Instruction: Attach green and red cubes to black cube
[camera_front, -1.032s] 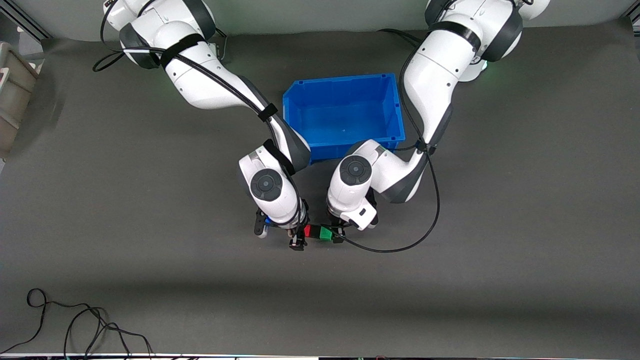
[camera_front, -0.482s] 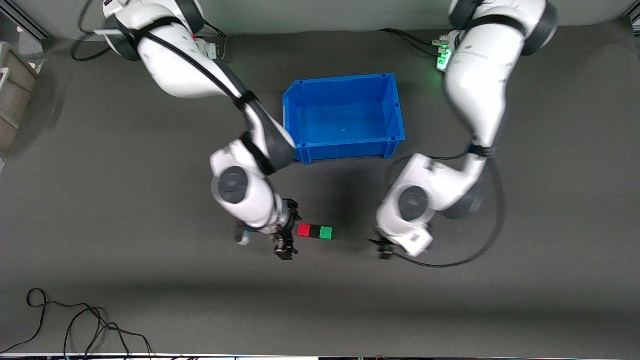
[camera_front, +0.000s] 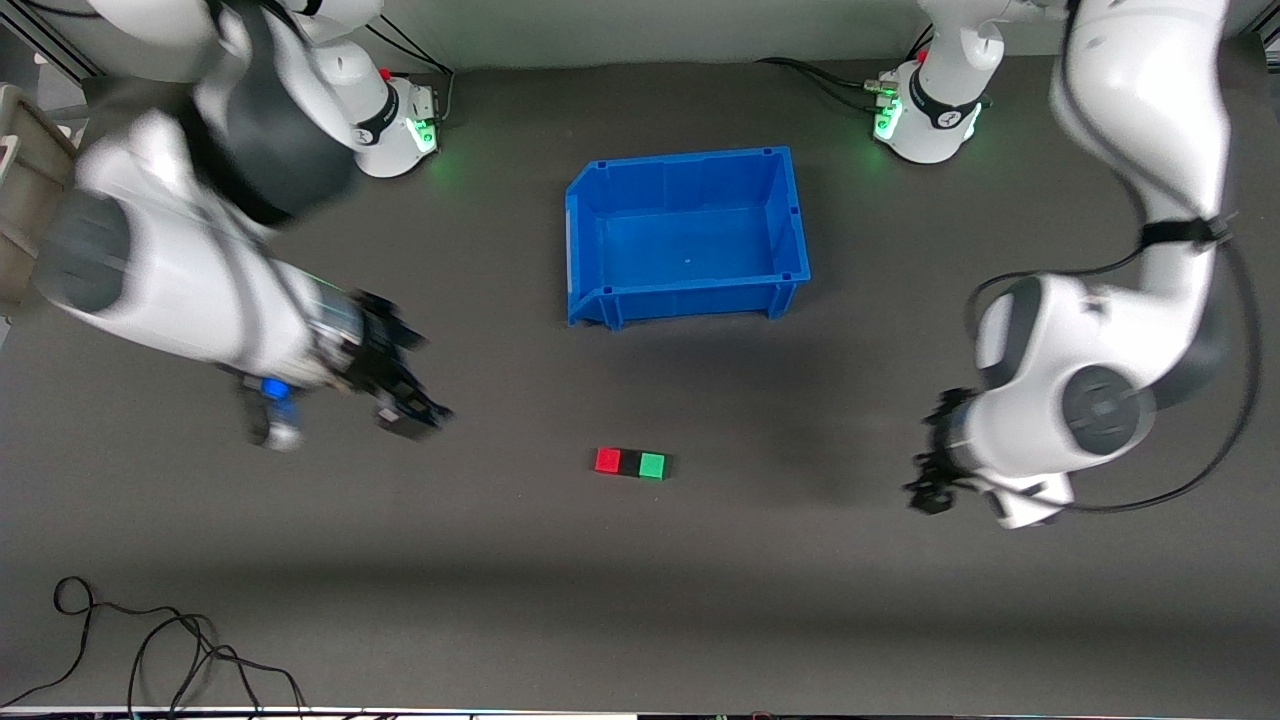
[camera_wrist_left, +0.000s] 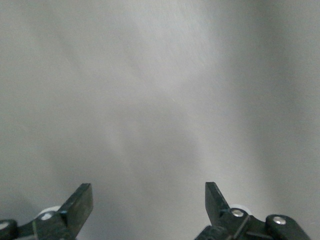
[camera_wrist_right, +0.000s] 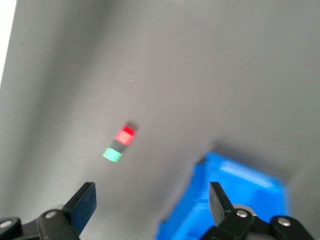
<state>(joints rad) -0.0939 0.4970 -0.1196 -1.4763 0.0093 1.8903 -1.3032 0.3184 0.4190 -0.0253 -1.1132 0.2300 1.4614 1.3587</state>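
Front view shows the red cube (camera_front: 607, 460), the black cube (camera_front: 630, 462) and the green cube (camera_front: 652, 465) in one touching row on the gray surface (camera_front: 700, 600), black in the middle, nearer the camera than the blue bin (camera_front: 588, 240). Both hands are well apart from the row: the right hand (camera_front: 405, 385) is up over the surface toward the right arm's end, the left hand (camera_front: 928, 470) toward the left arm's end, each spread wide and empty. Left wrist view gives only bare surface between its wide-open fingers (camera_wrist_left: 80, 202). Right wrist view catches the row from above, red, black and green joined, with a corner of the bin beside it, and nothing between its open fingers (camera_wrist_right: 85, 202). The cubes look small, light and rigid, probably easy to nudge apart; a pinch across the flat side faces of the black middle block should carry the set best.
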